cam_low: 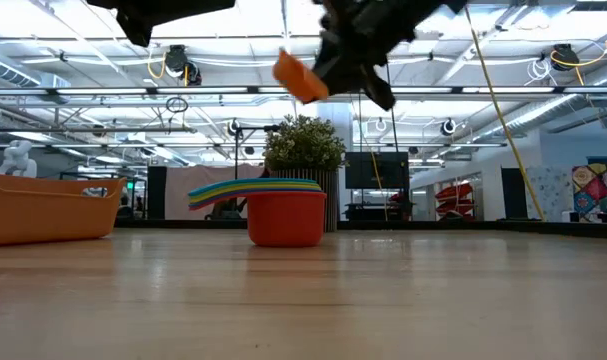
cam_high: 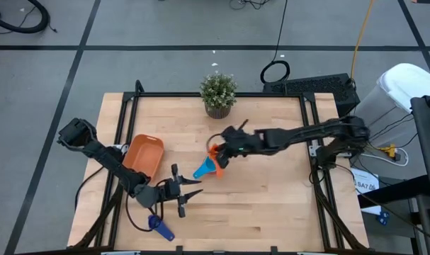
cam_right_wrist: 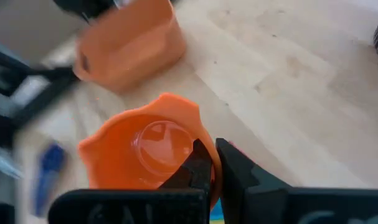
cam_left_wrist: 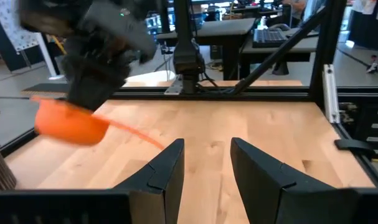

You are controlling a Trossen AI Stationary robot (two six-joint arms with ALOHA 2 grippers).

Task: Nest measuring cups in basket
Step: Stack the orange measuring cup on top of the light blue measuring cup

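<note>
My right gripper (cam_high: 220, 154) is shut on a small orange measuring cup (cam_low: 297, 76) and holds it in the air above the table's middle. Below it a stack of nested cups (cam_low: 283, 214) stands on its red bowl, the coloured handles fanned to one side; from above its light blue top (cam_high: 205, 170) shows. The orange basket (cam_high: 144, 154) rests on the table's left half. A dark blue cup (cam_high: 160, 227) lies near the front edge. My left gripper (cam_high: 183, 193) hovers open between the basket and the dark blue cup, with nothing between its fingers (cam_left_wrist: 170, 168). My right gripper pinches the orange cup at its rim (cam_right_wrist: 198, 134) between the two fingertips, which cover the place of contact. The fingers slant down from the table's right side. The cup is lifted clear, with its open side toward the wrist camera.
A potted plant (cam_high: 218, 93) stands at the table's far edge, behind the stack. Bare wood spreads over the table's right half (cam_high: 278, 191). A black frame rail (cam_high: 310, 142) runs along the right edge.
</note>
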